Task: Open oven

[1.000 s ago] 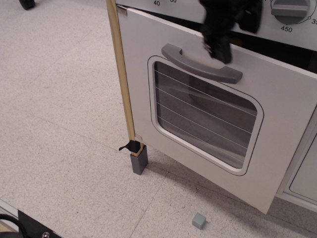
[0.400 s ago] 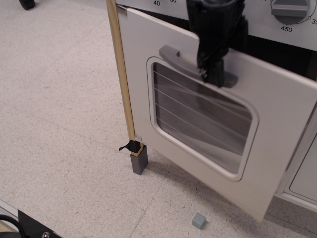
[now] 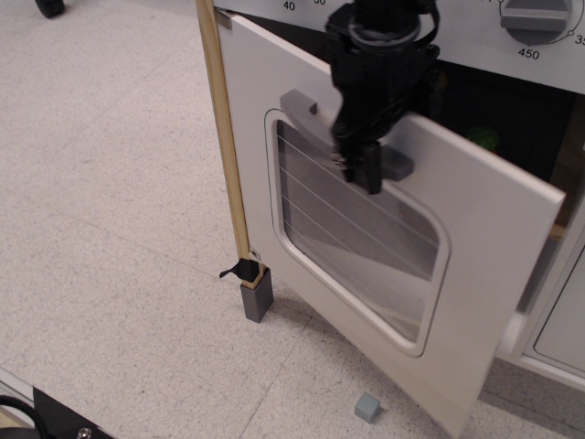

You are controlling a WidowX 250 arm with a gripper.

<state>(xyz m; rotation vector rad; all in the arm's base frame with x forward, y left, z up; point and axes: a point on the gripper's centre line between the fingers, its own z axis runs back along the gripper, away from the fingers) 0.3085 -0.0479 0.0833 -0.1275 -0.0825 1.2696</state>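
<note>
The white oven's door [image 3: 498, 229] with its rounded wire-lined window [image 3: 366, 242] hangs partly open, swung out sideways on its left-hand hinges, and the dark cavity shows above it. The grey bar handle [image 3: 302, 108] crosses the top of the door. My black gripper [image 3: 366, 165] reaches down from above over the handle's right half, its fingers closed on the bar. A grey numbered dial [image 3: 535, 20] sits on the panel above. Light wood edging [image 3: 224, 137] runs down the oven's left side.
A grey foot [image 3: 257, 297] holds up the oven's left corner. A small grey cube [image 3: 366, 407] lies on the floor under the door. Something green [image 3: 483, 137] shows inside the cavity. A plain white cabinet door [image 3: 562, 325] stands at the right. Black gear [image 3: 55, 416] sits at the bottom left.
The gripper has moved down and left with the handle, and the door has swung further open, showing more of the dark cavity and the green object inside.
</note>
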